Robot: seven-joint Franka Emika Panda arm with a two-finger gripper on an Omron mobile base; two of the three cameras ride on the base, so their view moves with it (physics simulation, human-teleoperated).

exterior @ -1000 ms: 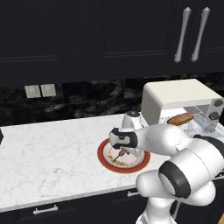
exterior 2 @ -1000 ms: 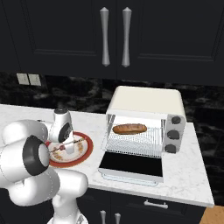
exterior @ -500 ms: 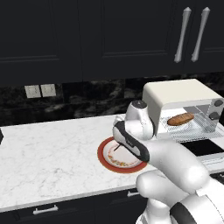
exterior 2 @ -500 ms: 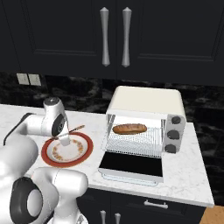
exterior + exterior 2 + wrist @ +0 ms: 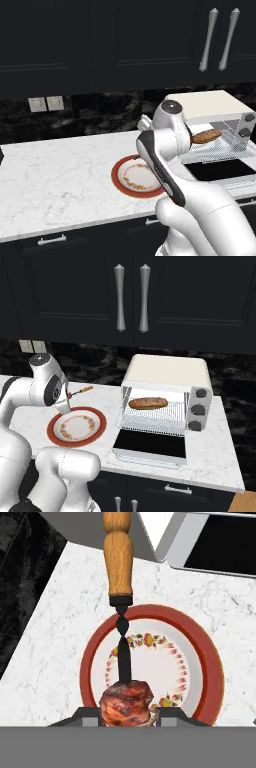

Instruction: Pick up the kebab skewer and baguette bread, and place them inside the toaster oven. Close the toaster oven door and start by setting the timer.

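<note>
Reddish-brown meat on the kebab skewer (image 5: 125, 704) sits pinched between my finger tips in the hand view, so my gripper (image 5: 126, 714) is closed on the kebab skewer, jaws drawn in tight against the chunk. From that chunk a dark twisted metal shaft runs away from me and ends in a turned wooden handle at the top of the view. In the right base view the skewer (image 5: 80, 391) sticks out sideways from my hand, handle pointing toward the oven, lifted off the plate and above the counter.

Below the skewer lies the plate (image 5: 210, 667), white with a red rim and a ring of small orange-and-green motifs; its centre is bare. In the base views the plate (image 5: 120, 175) rests on the white marble counter (image 5: 55, 175), just left of the oven.

The baguette bread (image 5: 148, 403) lies lengthwise on the wire rack inside the toaster oven (image 5: 167, 370), a cream box with three dark knobs down its right side. The toaster oven door (image 5: 150, 445) is dropped fully open, flat, its dark glass facing up, well apart from my gripper.

Behind everything run a black stone backsplash with a pale wall outlet (image 5: 46, 103) and dark upper cabinets with silver bar handles (image 5: 131, 297). Dark drawer fronts sit below the counter edge.
</note>
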